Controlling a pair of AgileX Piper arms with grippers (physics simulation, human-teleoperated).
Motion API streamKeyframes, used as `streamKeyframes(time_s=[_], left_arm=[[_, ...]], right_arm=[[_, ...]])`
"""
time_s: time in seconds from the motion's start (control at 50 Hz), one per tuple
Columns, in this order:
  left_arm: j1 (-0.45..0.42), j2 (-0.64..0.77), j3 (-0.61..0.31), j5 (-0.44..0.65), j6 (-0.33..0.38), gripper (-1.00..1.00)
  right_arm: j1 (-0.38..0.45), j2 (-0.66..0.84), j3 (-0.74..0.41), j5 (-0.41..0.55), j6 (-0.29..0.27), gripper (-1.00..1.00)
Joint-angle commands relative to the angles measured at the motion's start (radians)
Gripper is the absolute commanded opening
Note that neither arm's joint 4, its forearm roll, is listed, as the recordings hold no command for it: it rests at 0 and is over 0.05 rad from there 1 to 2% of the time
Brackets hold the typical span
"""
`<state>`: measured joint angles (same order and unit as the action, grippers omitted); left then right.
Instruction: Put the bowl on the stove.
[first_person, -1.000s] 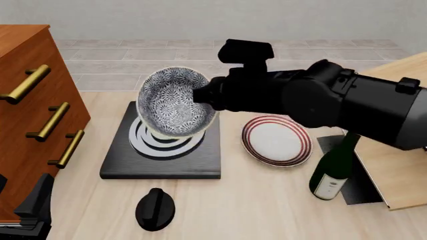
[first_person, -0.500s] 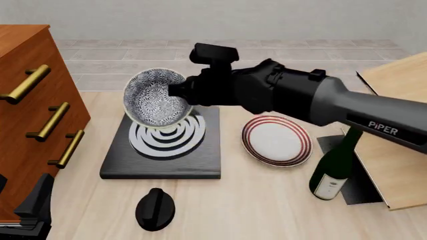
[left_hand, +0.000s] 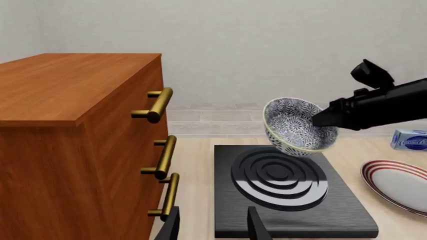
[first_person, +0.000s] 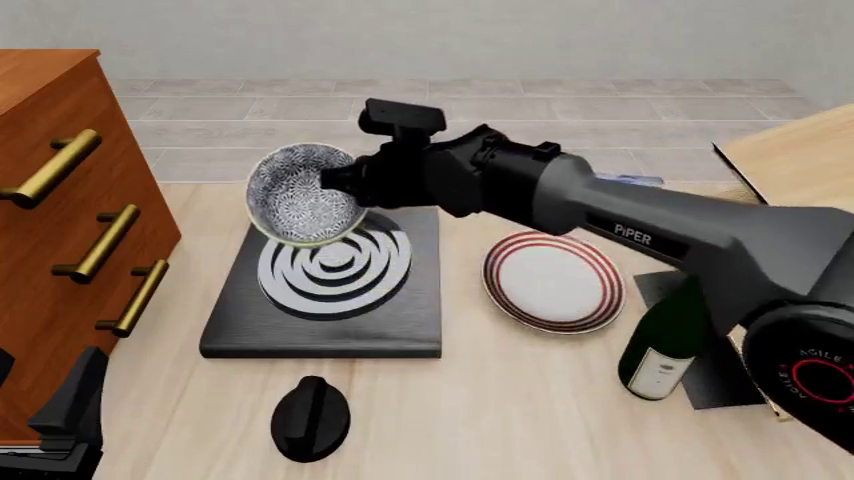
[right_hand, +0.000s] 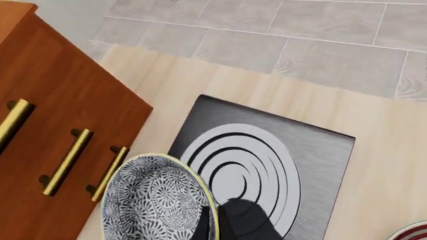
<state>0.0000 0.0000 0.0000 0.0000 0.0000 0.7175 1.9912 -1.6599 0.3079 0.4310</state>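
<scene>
We've got the right hand (first_person: 334, 180) clamped on the bowl (first_person: 300, 195) rim, bowl tilted and held in the air above the stove (first_person: 327, 285) burner rings, not touching. Left hand (left_hand: 212, 227) is low by the dresser (first_person: 67, 200), fingers apart, holding nothing.

The front view looks forward and down from the arms' side, taking in the whole table (first_person: 534, 400), with the cabinet (first_person: 67, 200) at frame left; the left wrist view sits low beside that cabinet, facing level across the stove (left_hand: 293, 200) toward the wall; the right wrist view looks steeply down, close; all three share stove and bowl (first_person: 304, 195).
</scene>
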Motion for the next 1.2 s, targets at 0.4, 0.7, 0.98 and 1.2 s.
streamKeyframes(time_s=[0.4,0.7,0.98,1.2], left_arm=[[0.0,0.0,0.0,0.0,0.0,1.0],[0.0,0.0,0.0,0.0,0.0,1.0],[0.0,0.0,0.0,0.0,0.0,1.0],[0.0,0.0,0.0,0.0,0.0,1.0]], right_arm=[[-0.062,0.133,-0.097,-0.02,0.041,-1.0],[-0.07,0.145,-0.064,-0.05,0.054,-1.0],[-0.067,0.177,-0.076,-0.062,0.067,-1.0],[-0.068,0.214,-0.082,-0.079,0.079,-1.0]])
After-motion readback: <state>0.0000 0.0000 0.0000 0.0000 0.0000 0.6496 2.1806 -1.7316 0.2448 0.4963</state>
